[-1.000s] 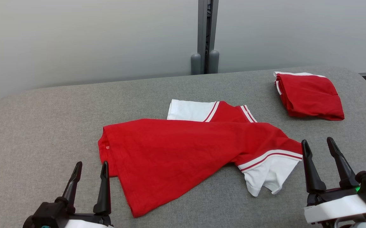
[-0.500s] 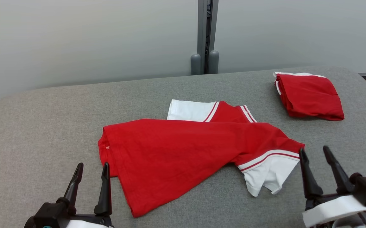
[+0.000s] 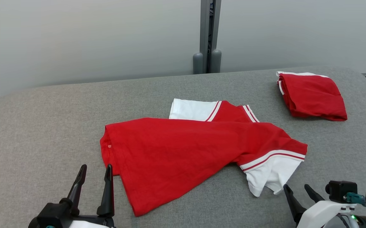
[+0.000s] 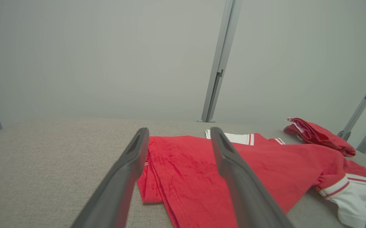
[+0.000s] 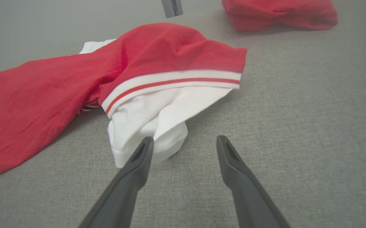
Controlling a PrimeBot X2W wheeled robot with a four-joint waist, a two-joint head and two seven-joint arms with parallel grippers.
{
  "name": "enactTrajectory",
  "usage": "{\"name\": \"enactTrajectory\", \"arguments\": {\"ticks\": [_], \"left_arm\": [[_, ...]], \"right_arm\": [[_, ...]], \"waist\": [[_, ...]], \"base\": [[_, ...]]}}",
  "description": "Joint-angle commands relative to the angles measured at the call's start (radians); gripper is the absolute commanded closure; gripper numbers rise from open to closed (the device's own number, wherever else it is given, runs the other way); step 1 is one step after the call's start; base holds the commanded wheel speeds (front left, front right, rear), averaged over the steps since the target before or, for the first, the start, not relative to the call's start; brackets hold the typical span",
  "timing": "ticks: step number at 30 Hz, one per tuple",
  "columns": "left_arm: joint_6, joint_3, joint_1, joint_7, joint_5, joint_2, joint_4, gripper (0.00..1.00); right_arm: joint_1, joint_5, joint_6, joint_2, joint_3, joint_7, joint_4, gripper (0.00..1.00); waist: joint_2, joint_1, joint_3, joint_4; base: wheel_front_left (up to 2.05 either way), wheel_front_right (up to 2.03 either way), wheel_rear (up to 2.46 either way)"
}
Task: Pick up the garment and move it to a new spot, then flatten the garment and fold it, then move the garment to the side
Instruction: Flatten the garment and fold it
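The garment (image 3: 183, 148) is a red shirt with white, red-striped sleeves, lying rumpled across the middle of the grey table (image 3: 43, 107). It shows too in the left wrist view (image 4: 265, 164) and the right wrist view (image 5: 157, 57). My left gripper (image 3: 94, 172) stands open at the lower left, just short of the shirt's near left edge, nothing between its fingers; seen from its own wrist (image 4: 178, 133). My right gripper (image 3: 297, 188) is open at the lower right, close to the white sleeve (image 3: 271, 175); from its own wrist (image 5: 184, 141) the tips sit just before that sleeve (image 5: 157, 120).
A second red garment (image 3: 312, 95), folded, lies at the table's far right corner. Behind the table stands a pale wall with a grey post (image 3: 210, 34). Bare grey surface lies left of the shirt and along the near edge.
My right gripper has dropped down toward the table, closer to the white sleeve. The camera shifted slightly. The left gripper and the shirt have stayed put.
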Motion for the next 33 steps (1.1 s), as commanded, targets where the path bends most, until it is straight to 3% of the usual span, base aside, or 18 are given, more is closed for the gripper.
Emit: {"name": "enactTrajectory", "arguments": {"ticks": [1, 11, 19, 20, 21, 28, 33], "left_arm": [[-0.007, 0.003, -0.018, -0.001, 0.008, -0.001, 0.004, 0.0], [-0.021, 0.007, -0.028, -0.001, 0.015, -0.012, 0.015, 0.0], [-0.033, 0.017, -0.032, -0.001, 0.023, -0.023, 0.023, 0.0], [-0.035, 0.018, -0.033, -0.001, 0.024, -0.025, 0.024, 0.0], [-0.034, 0.02, -0.033, -0.001, 0.024, -0.026, 0.024, 0.0], [-0.041, 0.028, -0.034, -0.001, 0.03, -0.033, 0.029, 0.0], [-0.044, 0.03, -0.035, -0.001, 0.035, -0.036, 0.033, 0.0]], "right_arm": [[-0.015, 0.001, 0.0, -0.001, -0.006, 0.007, 0.002, 0.0], [-0.054, -0.007, 0.0, 0.012, -0.007, 0.105, 0.057, 0.0], [-0.072, 0.01, 0.0, 0.011, -0.011, 0.108, 0.074, 0.0], [-0.074, 0.01, 0.0, 0.011, -0.013, 0.1, 0.076, 0.66], [-0.074, 0.012, 0.0, 0.012, -0.011, 0.099, 0.081, 1.0], [-0.083, 0.021, 0.0, 0.011, 0.002, 0.117, 0.088, 1.0], [-0.056, 0.075, 0.0, 0.011, 0.021, 0.194, 0.038, 1.0]], "waist": [[0.0, 0.0, 0.002, 0.003], [0.0, 0.0, 0.012, 0.043], [0.0, 0.0, 0.017, 0.069], [0.0, 0.0, 0.017, 0.071], [0.0, 0.0, 0.018, 0.072], [0.0, 0.0, 0.02, 0.064], [0.0, 0.0, 0.019, 0.042]], "base": [[0.0, 0.0, 0.0], [0.0, 0.0, 0.0], [0.0, 0.0, 0.0], [0.0, 0.0, 0.0], [0.0, 0.0, 0.0], [0.0, 0.0, 0.0], [0.0, 0.0, 0.0]]}}
